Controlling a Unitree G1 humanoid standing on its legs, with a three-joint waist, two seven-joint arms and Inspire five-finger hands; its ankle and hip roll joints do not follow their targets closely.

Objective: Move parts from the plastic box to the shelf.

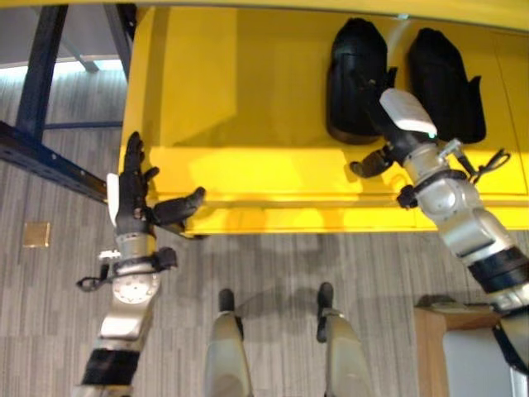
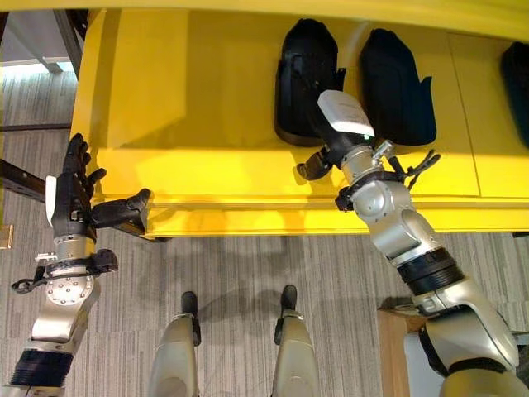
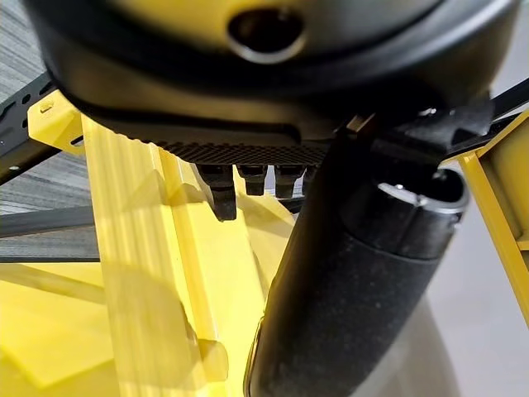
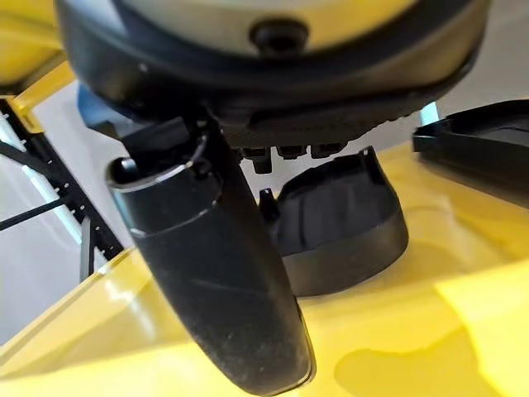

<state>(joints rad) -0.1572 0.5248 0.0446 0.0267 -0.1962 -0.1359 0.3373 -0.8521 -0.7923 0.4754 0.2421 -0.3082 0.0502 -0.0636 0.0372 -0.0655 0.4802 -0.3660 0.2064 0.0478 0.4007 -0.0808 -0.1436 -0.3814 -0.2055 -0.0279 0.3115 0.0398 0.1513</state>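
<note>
Two black moulded parts lie side by side on the yellow shelf (image 1: pixel 248 99): one (image 1: pixel 355 58) to the left and one (image 1: pixel 442 74) to the right. My right hand (image 1: pixel 398 124) reaches over the shelf's front edge to the left part, open, fingers laid over its near end and thumb (image 1: pixel 368 163) sticking out sideways. The right wrist view shows that part (image 4: pixel 339 223) just past my straight fingers, with the other part (image 4: pixel 479 157) beside it. My left hand (image 1: pixel 128 194) stands open at the shelf's front left corner, holding nothing, thumb (image 3: pixel 355 289) pointing along the edge.
A third black part (image 2: pixel 517 74) lies further right on the shelf. A dark blue rack frame (image 1: pixel 37 83) stands left of the shelf. A wooden stand (image 1: pixel 430 331) with a grey box (image 1: pixel 479 364) is at the lower right. A small tan square (image 1: pixel 35 234) lies on the floor.
</note>
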